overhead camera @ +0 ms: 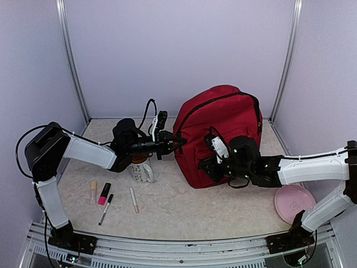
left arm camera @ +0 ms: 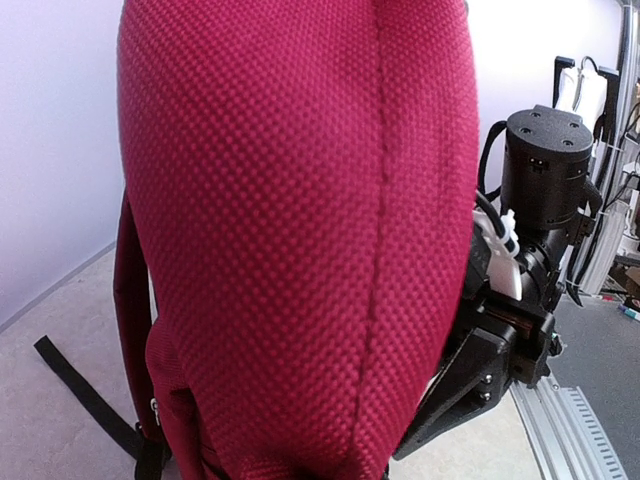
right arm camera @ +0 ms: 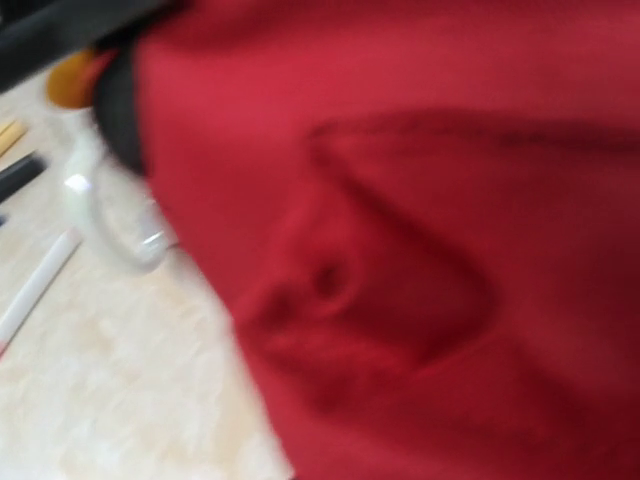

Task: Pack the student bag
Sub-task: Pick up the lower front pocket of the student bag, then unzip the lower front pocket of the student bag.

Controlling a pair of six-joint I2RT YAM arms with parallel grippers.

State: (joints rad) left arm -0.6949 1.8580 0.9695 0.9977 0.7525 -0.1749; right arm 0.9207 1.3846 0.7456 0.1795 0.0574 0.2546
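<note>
The student bag (overhead camera: 223, 131), a dark red backpack with black zips, stands upright right of the table's middle. My left gripper (overhead camera: 177, 142) reaches in from the left and meets the bag's left edge at mid height. In the left wrist view the red fabric (left arm camera: 300, 230) fills the middle of the frame and hides the fingers, which appear shut on the bag's side. My right gripper (overhead camera: 208, 167) presses against the bag's lower front. The right wrist view is a blur of red fabric (right arm camera: 420, 250), so that gripper's fingers are hidden.
A white mug (overhead camera: 141, 169) stands just left of the bag, under the left arm. Several pens and tubes, among them a pink marker (overhead camera: 104, 194), lie at the front left. A pink plate (overhead camera: 295, 204) sits at the front right. A black strap (left arm camera: 85, 395) trails on the table.
</note>
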